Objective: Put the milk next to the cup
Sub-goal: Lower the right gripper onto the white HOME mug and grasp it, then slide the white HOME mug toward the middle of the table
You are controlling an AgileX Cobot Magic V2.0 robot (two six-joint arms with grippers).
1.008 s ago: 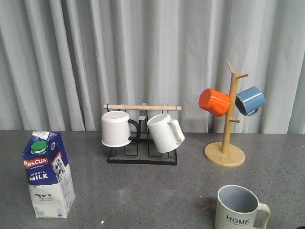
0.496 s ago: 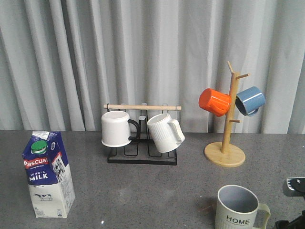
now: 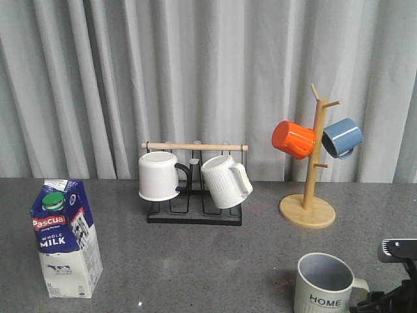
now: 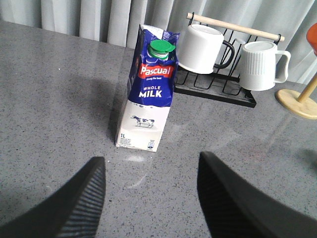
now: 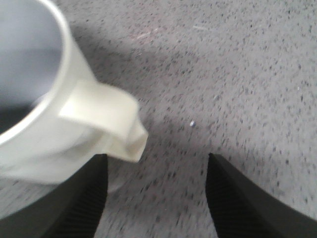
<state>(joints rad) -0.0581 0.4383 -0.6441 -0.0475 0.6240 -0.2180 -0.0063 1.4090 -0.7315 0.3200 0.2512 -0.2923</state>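
Observation:
The milk point(image 3: 66, 238) stands upright at the front left of the grey table, a blue and white carton with a green cap. In the left wrist view the milk point(image 4: 148, 94) stands ahead of my left gripper point(image 4: 151, 198), which is open, empty and apart from it. The cup point(image 3: 326, 283), cream-grey with "HOME" on it, stands at the front right. My right gripper point(image 3: 391, 297) shows at the bottom right corner, just right of the cup. In the right wrist view it point(image 5: 156, 198) is open and empty, with the cup's handle point(image 5: 106, 124) close in front of its left finger.
A black rack point(image 3: 194, 212) with a wooden bar holds a white mug with a black handle point(image 3: 158, 176) and a ribbed white mug point(image 3: 225, 181) at the back middle. A wooden mug tree point(image 3: 307, 210) with an orange mug point(image 3: 293, 139) and a blue mug point(image 3: 342, 137) stands at the back right.
My right arm has come into the front view at the bottom right and moved in beside the cup's handle. The milk and the cup have not moved.

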